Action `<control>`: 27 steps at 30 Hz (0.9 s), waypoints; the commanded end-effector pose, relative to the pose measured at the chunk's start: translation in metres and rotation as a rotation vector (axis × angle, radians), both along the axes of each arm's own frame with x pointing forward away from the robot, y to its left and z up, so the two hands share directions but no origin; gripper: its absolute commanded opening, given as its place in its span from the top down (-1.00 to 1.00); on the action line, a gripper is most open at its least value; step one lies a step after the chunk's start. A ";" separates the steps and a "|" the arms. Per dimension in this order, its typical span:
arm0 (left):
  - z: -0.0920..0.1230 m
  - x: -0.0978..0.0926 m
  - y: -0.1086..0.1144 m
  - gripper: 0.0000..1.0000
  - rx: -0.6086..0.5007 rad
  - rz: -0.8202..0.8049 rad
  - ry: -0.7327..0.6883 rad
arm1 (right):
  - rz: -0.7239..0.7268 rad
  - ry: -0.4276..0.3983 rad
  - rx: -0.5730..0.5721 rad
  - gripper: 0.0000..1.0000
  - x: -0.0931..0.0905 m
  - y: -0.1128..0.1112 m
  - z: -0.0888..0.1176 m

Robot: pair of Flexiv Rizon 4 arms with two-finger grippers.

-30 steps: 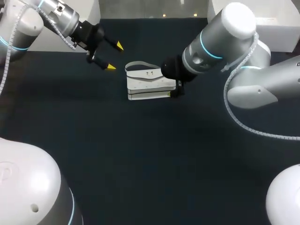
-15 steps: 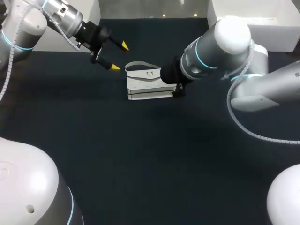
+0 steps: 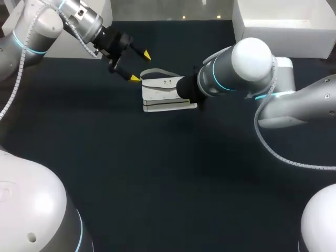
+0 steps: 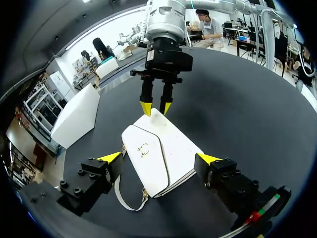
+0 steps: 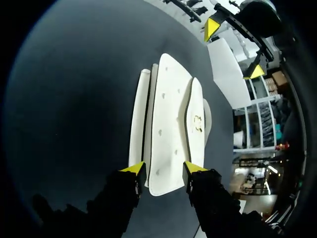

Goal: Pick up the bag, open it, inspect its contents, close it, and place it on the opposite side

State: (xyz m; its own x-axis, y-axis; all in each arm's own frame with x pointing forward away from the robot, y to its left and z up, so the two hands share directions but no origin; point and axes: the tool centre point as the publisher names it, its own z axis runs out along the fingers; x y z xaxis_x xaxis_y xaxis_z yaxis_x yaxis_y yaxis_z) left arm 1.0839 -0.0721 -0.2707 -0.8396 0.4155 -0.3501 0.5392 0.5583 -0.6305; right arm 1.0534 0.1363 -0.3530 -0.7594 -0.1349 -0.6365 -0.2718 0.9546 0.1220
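A white bag (image 3: 160, 93) lies flat on the dark table, its strap (image 3: 155, 72) looped towards the back. In the right wrist view the bag (image 5: 171, 124) has its near end between the fingers of my right gripper (image 5: 163, 168), which are still closing, one yellow tip on either side. The head view hides those fingers behind the right wrist. My left gripper (image 3: 140, 66) hovers open just off the bag's back left corner. From the left wrist, the bag (image 4: 158, 153) lies below and ahead of the open left gripper (image 4: 159, 158), with the right gripper (image 4: 156, 107) at its far end.
A white box (image 3: 278, 26) stands at the back right of the table. Another white box (image 4: 74, 116) stands at the back left. Bare dark tabletop (image 3: 173, 173) spreads in front of the bag.
My left gripper moved right and closer to the bag's strap. The right arm shifted left and its fingers closed in on the bag's end. The bag stayed put.
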 end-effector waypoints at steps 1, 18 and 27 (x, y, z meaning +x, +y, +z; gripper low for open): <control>-0.004 0.009 -0.001 -1.00 0.001 -0.021 0.021 | -0.011 -0.031 0.003 0.36 0.003 0.004 -0.006; -0.007 0.005 0.001 -1.00 0.002 -0.034 0.034 | -0.030 -0.028 0.008 0.74 0.006 0.005 -0.017; -0.008 0.002 0.002 -1.00 0.003 -0.038 0.027 | -0.048 -0.049 0.012 1.00 0.001 0.005 -0.015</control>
